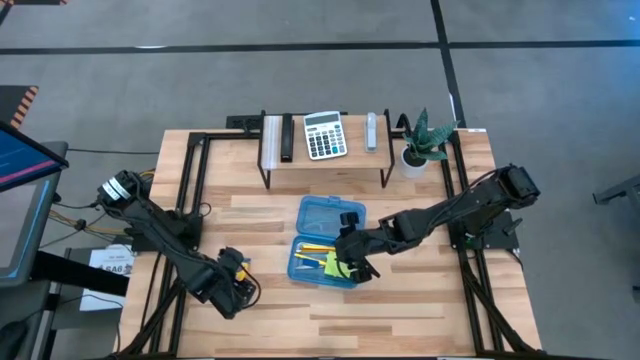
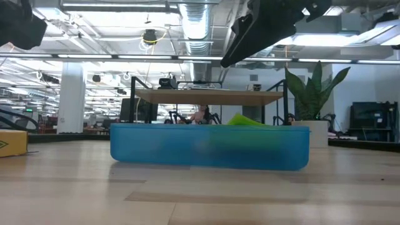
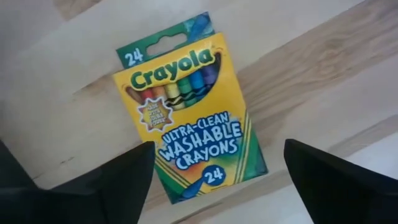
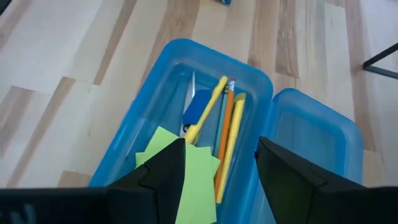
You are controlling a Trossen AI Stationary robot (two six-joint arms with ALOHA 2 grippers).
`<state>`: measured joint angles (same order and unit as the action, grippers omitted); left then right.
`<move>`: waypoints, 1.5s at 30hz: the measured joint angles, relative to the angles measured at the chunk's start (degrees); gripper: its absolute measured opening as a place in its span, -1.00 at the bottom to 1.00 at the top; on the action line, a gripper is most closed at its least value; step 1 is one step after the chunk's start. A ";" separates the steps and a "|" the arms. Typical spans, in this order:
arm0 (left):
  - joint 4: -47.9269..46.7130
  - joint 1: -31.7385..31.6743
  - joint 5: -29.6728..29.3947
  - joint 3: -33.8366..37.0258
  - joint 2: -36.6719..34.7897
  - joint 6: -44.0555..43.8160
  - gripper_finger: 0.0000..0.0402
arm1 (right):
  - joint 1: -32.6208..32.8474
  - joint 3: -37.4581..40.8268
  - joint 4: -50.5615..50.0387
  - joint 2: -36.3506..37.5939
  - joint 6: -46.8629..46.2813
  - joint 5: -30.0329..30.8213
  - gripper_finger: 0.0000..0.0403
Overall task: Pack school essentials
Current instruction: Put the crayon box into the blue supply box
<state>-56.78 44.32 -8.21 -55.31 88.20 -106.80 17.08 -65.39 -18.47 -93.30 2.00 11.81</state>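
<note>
The yellow-green crayon box (image 3: 186,112) lies flat on the wood near the table's left side (image 1: 241,263). My left gripper (image 3: 217,149) hovers over it (image 1: 230,275), open, with one finger on either side of the box and both clear of it. An open blue plastic box (image 4: 155,68) sits mid-table (image 1: 305,268), its lid (image 1: 330,213) folded back toward the far side. Inside lie yellow and orange pencils (image 4: 227,124), a blue eraser (image 4: 198,106) and lime-green sticky notes (image 4: 186,174). My right gripper (image 4: 221,143) hangs open above the blue box (image 1: 352,262). Scissors show in the blue box.
A low riser (image 1: 325,160) at the far edge carries the white-grey calculator (image 1: 323,135) and some small dark and grey items. The potted plant (image 1: 420,145) stands beside it on the right. Bare wood lies along the near edge and right of the blue box.
</note>
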 joint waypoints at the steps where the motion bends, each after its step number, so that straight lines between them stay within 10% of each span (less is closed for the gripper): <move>1: -0.11 0.06 0.00 0.00 0.00 0.00 0.72 | 0.00 0.00 -0.01 0.00 0.00 0.00 0.06; 45: 6.78 2.55 -2.29 7.91 -5.68 -5.63 0.83 | 0.07 0.00 -0.21 0.00 -0.63 -0.09 0.06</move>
<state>-50.00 46.87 -10.50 -47.40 82.52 -112.43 17.15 -65.39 -18.68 -93.30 1.37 11.73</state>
